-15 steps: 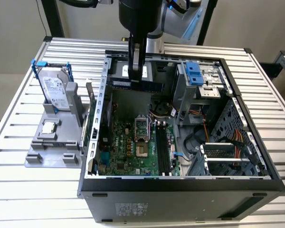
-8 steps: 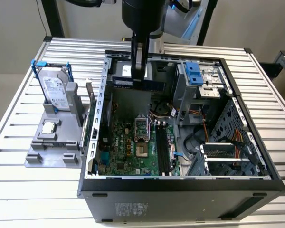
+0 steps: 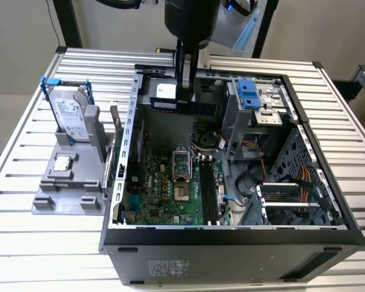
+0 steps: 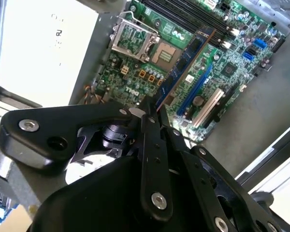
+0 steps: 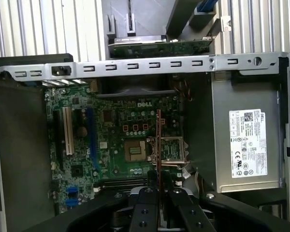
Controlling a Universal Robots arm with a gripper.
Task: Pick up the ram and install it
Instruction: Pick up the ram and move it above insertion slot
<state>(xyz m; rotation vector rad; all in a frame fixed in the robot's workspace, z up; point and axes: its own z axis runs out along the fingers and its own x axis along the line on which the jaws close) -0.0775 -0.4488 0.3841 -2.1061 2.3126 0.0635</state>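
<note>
My gripper (image 3: 185, 102) hangs over the back part of the open computer case (image 3: 118, 182), shut on the ram (image 3: 162, 105). The ram is a thin dark bluish stick, held level and well above the motherboard (image 3: 164, 188). In the second wrist view the ram (image 4: 183, 63) sticks out beyond the fingertips (image 4: 150, 113) over the board. In the first wrist view the ram (image 5: 158, 140) shows edge-on above the processor socket (image 5: 135, 151), with the gripper (image 5: 158, 176) closed around its near end. The long black memory slots (image 3: 208, 190) lie on the board, apart from the ram.
A grey fixture (image 3: 48, 204) at the exterior view's left holds a silver hard drive (image 3: 70, 115) with blue rails and a small square processor chip (image 3: 64, 163). Inside the case are a power supply (image 5: 246, 140), a drive cage (image 3: 249, 97) with a blue tab and loose cables (image 3: 301, 182).
</note>
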